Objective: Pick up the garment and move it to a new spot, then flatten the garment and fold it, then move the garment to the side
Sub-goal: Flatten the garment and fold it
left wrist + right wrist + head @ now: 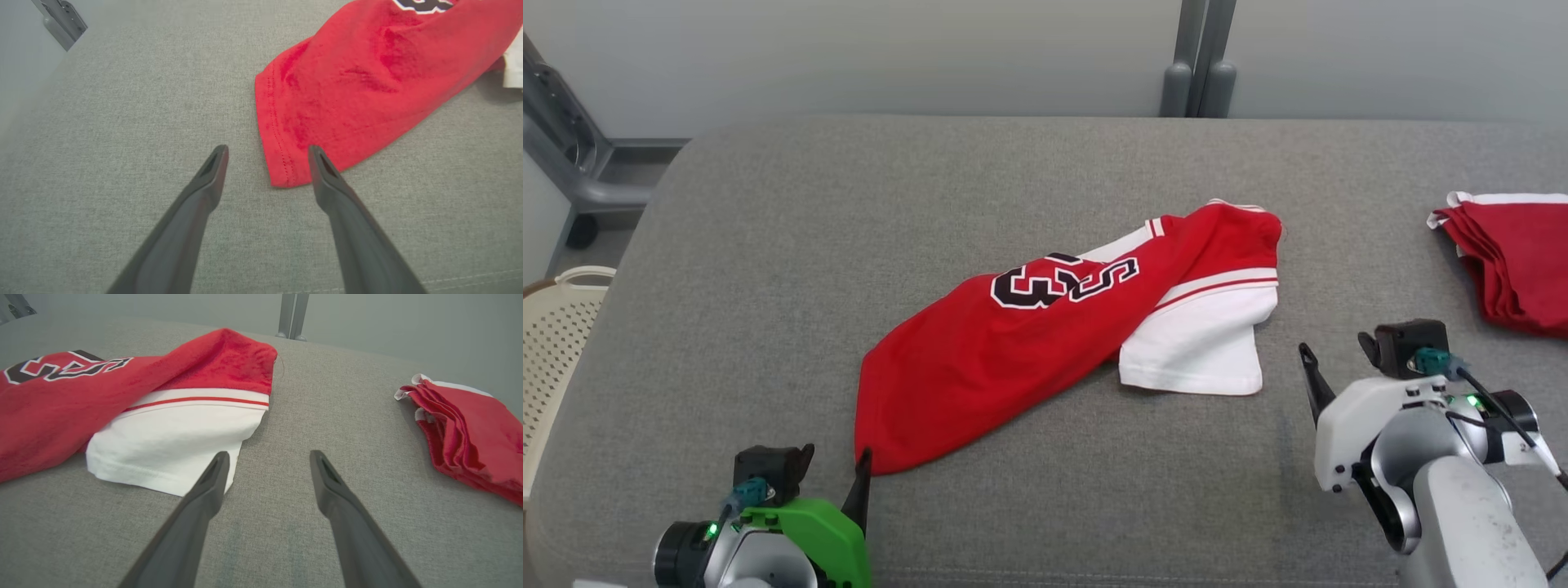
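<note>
- Head view, far left: a cream perforated plastic basket (pixel 556 343) stands beside the grey fabric-covered worktop (pixel 768 269), below its edge.
- My left end effector (pixel 836 459), on the green-shelled wrist, sits low at the worktop's near left. Its two dark fingers are spread wide apart with nothing between them.
- Left wrist view: my left end effector (pixel 267 149) points at the hemmed lower corner of the garment. One fingertip (pixel 316 157) overlaps that corner, but I cannot tell whether it touches the cloth.
- Centre: the red jersey with black-and-white lettering and white sleeve (pixel 1013 351) (pixel 359 81) (pixel 49 408) lies crumpled on the middle of the worktop. It runs diagonally from near my left end effector up toward the right.
- Its white sleeve (pixel 1201 343) (pixel 171 445), trimmed with a red stripe, spills out flat from under the red body on the right side.
- My right end effector (pixel 1339 351) (pixel 269 454), on the white wrist, is near the sleeve's right edge, fingers parted wide and holding nothing.
- Far right: a folded stack of red cloth with white trim (pixel 1519 269) (pixel 470 437) rests on the worktop, well apart from the jersey.
</note>
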